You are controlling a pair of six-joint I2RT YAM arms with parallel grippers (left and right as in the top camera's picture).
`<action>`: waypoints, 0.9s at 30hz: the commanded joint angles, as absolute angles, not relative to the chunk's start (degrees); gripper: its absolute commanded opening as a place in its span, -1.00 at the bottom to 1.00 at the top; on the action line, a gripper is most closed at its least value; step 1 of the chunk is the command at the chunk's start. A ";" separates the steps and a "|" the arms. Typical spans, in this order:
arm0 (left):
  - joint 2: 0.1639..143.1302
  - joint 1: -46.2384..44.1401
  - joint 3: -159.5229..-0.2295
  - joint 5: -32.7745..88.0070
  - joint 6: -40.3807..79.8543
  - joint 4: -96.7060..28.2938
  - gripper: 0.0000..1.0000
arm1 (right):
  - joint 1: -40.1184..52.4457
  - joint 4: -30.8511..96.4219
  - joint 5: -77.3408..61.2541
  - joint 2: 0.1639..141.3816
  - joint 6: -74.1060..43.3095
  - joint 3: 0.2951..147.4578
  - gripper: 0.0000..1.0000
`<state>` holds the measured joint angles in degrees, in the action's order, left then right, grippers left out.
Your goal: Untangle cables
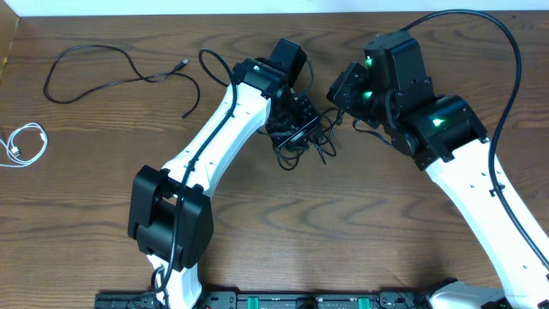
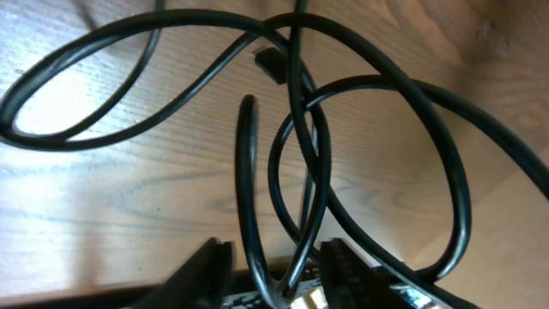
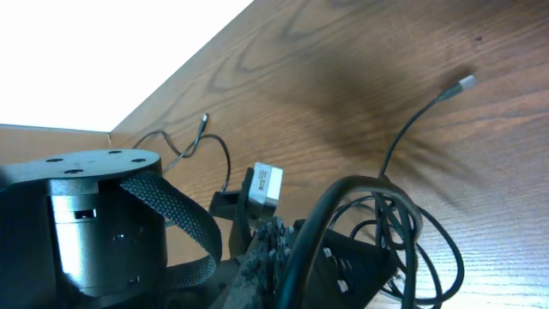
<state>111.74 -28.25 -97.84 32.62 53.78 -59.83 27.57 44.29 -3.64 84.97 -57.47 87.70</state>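
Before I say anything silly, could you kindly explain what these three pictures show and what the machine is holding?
These are two white robot arms at a brown wooden table. One picture looks down from above; the other two come from cameras on the wrists. Between the arms lies a tangled thin black cable. The left gripper has loops of it between its fingers, though I cannot tell whether it is clamped. The right gripper is shut and held beside the tangle; it grips part of the cable. At the far left, already separate, lie a second long black cable and a short coiled white cable.
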 commanded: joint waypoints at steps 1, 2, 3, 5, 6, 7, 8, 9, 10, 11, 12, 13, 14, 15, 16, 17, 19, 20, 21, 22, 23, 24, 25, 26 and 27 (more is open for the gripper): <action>112.09 -28.05 -97.71 28.95 54.11 -60.51 -0.42 | 27.73 44.60 -2.28 84.88 -58.00 88.29 -0.97; 112.09 -28.05 -97.71 28.23 54.11 -60.77 -0.49 | 27.68 44.97 -1.45 84.90 -58.00 88.29 -0.97; 112.09 -28.05 -97.71 27.53 54.11 -61.01 -0.60 | 27.64 45.39 -0.58 84.88 -58.00 88.29 -0.97; 112.09 -28.05 -97.71 25.98 54.08 -61.52 -0.74 | 27.42 46.37 0.91 84.88 -57.95 88.29 -0.97; 112.09 -28.05 -97.71 24.71 54.08 -61.93 -0.76 | 27.27 46.98 2.00 84.88 -57.47 88.29 -0.98; 112.09 -28.05 -97.71 22.92 54.06 -62.54 -0.80 | 27.09 47.53 3.36 84.90 -56.82 88.29 -0.97; 112.09 -28.05 -97.71 20.47 53.78 -63.44 -0.81 | 26.96 48.27 5.19 84.88 -56.12 88.29 -0.97; 112.09 -28.05 -97.71 16.97 53.65 -64.90 -0.83 | 26.76 49.21 7.49 84.90 -55.48 88.29 -0.97; 112.09 -28.05 -97.71 13.56 53.67 -66.48 -0.81 | 26.59 50.41 10.46 84.90 -54.96 88.29 -0.97; 112.09 -28.05 -97.71 10.11 53.69 -68.16 -0.82 | 26.37 52.12 14.41 84.90 -54.48 88.29 -0.97; 112.09 -28.05 -97.71 6.83 53.69 -69.80 -0.83 | 26.15 53.78 18.02 84.90 -54.28 88.29 -0.97; 112.09 -28.05 -97.71 3.84 53.71 -71.31 -0.84 | 25.89 55.57 21.61 84.90 -54.19 88.29 -0.97; 112.09 -28.05 -97.71 1.02 53.71 -72.69 -0.84 | 25.61 57.39 25.23 84.90 -54.17 88.29 -0.97; 112.09 -28.05 -97.71 -1.72 53.74 -74.06 -0.84 | 25.19 59.57 29.32 84.90 -54.19 88.29 -0.97; 112.09 -28.05 -97.71 -3.60 53.78 -75.07 -0.84 | 24.75 61.39 32.58 84.95 -54.17 88.29 -0.97; 112.09 -28.05 -97.71 -4.99 53.80 -75.88 -0.84 | 24.27 63.05 35.51 85.01 -54.19 88.29 -0.97; 112.09 -28.05 -97.71 -6.35 53.89 -76.71 -0.84 | 23.22 65.65 39.99 85.17 -54.19 88.29 -0.97; 112.09 -28.05 -97.71 -6.52 53.89 -76.77 -0.85 | 22.68 66.65 41.50 85.23 -54.17 88.27 -0.95; 112.09 -28.05 -97.71 -6.74 53.89 -76.77 -0.84 | 22.00 67.68 42.78 85.34 -54.17 88.27 -0.93; 112.09 -28.03 -97.71 -7.03 53.89 -76.75 -0.85 | 21.41 68.53 43.59 85.38 -54.17 88.29 -0.91; 112.09 -27.99 -97.71 -7.53 53.89 -76.77 -0.85 | 20.73 69.34 44.49 85.43 -54.17 88.29 -0.88; 112.09 -27.94 -97.71 -8.36 53.91 -77.12 -0.85 | 20.01 70.22 45.32 85.43 -54.19 88.27 -0.86; 112.09 -27.83 -97.71 -9.41 53.98 -77.43 -0.84 | 19.09 71.11 46.24 85.43 -54.17 88.27 -0.83; 112.09 -27.73 -97.71 -10.33 54.33 -77.89 -0.85 | 18.17 71.70 46.65 85.43 -54.17 88.27 -0.78; 112.09 -27.53 -97.71 -10.87 54.85 -78.26 -0.85 | 17.19 72.05 46.59 85.43 -54.17 88.27 -0.77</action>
<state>111.74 -28.23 -97.84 -5.04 54.04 -77.14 19.66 71.35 39.07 84.99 -54.46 87.68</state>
